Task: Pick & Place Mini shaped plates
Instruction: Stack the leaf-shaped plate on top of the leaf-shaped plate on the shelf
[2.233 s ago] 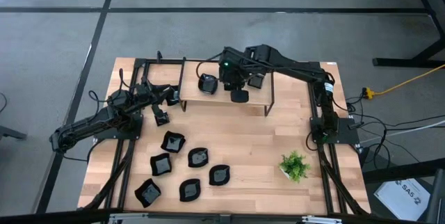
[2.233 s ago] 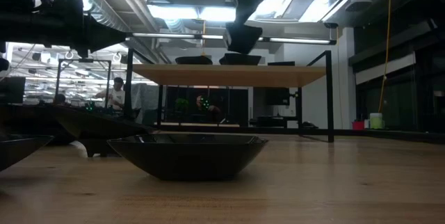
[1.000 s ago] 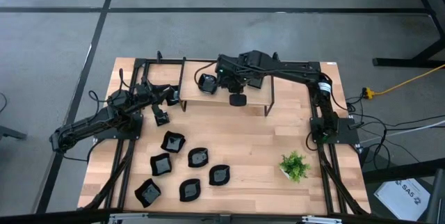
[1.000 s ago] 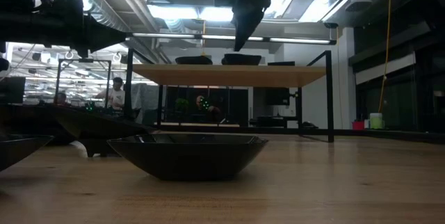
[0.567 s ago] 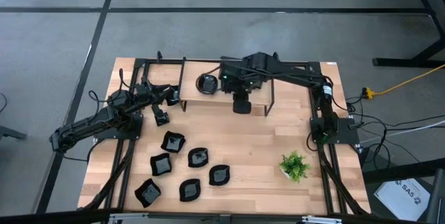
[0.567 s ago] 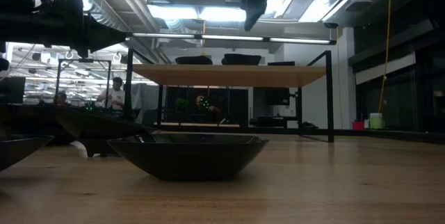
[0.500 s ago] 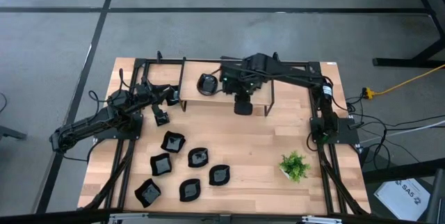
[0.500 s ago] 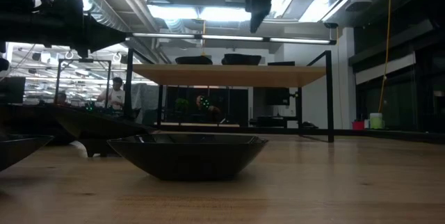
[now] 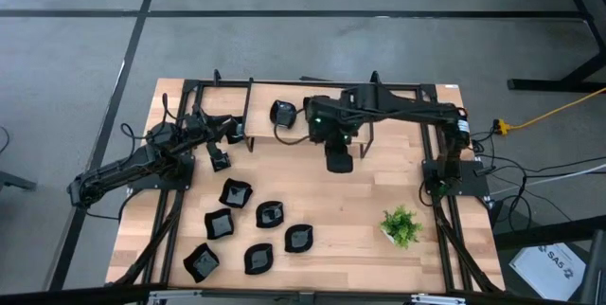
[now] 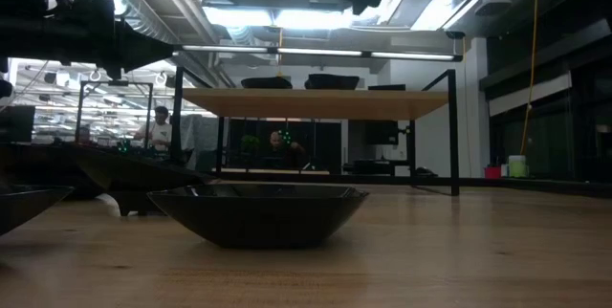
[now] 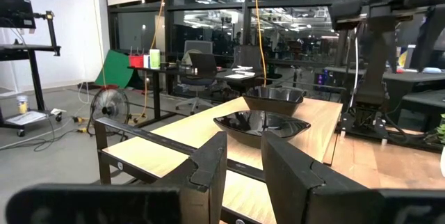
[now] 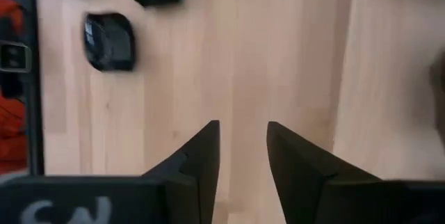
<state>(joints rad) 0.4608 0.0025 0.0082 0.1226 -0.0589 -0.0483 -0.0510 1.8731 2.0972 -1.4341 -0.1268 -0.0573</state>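
Note:
Several glossy black mini shaped plates (image 9: 270, 214) lie on the table's front left. They also show in the right wrist view as a plate (image 12: 109, 40) with others beside it. Three more plates (image 10: 332, 80) rest on the raised wooden shelf (image 9: 294, 140), and the left wrist view sees the nearer two (image 11: 261, 123). My right gripper (image 9: 339, 163) hangs in front of the shelf over bare wood, open, with nothing between its fingers (image 12: 201, 154). At the table's back left my left gripper (image 9: 220, 161) stays open and empty, facing the shelf.
A small green potted plant (image 9: 401, 224) stands at the front right. Black frame rails run along both table sides and around the shelf. One plate (image 10: 258, 212) sits close to the low camera. A person (image 10: 161, 126) is seen in the room behind.
My right gripper left a plate on the shelf, opened wider and swung forward off the shelf over the table. The left arm has not moved.

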